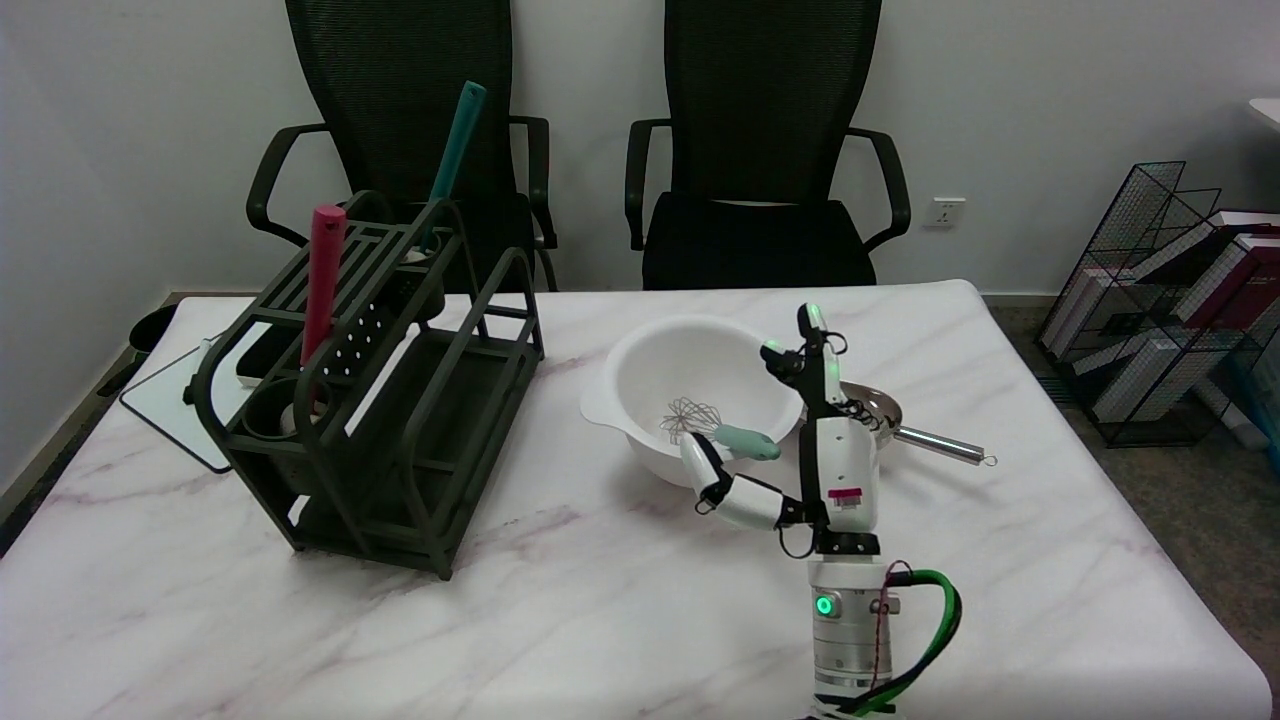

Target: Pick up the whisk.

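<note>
You are looking at the whisk (pixel 715 428), a small one with a thin silver wire head and a pale mint-green handle. It is lying tilted inside the white bowl (pixel 640 370), its wire head resting down toward the bowl's floor. Its handle is leaning up and out over the bowl's near right rim, pointing toward the lower right and sticking out past the edge.
</note>
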Controlling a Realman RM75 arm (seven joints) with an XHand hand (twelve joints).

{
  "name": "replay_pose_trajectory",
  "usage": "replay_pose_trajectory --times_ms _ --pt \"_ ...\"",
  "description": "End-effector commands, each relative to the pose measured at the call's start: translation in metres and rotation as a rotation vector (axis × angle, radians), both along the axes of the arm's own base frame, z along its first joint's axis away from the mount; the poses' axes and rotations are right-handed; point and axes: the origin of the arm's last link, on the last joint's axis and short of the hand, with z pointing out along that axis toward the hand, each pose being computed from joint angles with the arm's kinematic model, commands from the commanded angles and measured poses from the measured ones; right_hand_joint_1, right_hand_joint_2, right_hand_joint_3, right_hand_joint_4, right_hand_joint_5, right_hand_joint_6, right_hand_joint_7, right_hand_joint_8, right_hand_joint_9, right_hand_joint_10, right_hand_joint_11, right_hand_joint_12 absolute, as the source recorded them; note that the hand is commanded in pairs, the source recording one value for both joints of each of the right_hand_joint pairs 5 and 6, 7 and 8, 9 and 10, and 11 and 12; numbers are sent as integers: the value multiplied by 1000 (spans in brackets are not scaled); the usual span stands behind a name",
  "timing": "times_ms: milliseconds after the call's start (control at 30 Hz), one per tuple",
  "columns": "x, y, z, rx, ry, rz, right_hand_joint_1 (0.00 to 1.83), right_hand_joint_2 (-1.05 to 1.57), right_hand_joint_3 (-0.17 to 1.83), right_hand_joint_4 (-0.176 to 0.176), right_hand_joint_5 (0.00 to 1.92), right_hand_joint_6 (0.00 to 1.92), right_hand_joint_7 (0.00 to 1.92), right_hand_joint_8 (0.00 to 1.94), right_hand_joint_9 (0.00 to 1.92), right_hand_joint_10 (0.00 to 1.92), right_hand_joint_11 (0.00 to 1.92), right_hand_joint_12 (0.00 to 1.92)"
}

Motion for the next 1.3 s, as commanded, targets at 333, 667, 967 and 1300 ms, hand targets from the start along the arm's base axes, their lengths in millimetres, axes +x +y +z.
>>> replay_pose_trajectory --times_ms 333,667,967,1300 --pt "-13 -39 5 26 -37 -73 688 500 769 0 0 0 460 460 495 495 492 492" --pt "-15 -44 14 4 -44 -82 684 510 748 0 0 0 450 450 491 491 483 483" --pt "-7 -54 18 -6 -48 -46 679 528 736 0 0 0 442 442 487 487 473 473" --pt "2 -64 19 3 -62 -11 671 563 709 0 0 0 436 436 480 480 462 462"
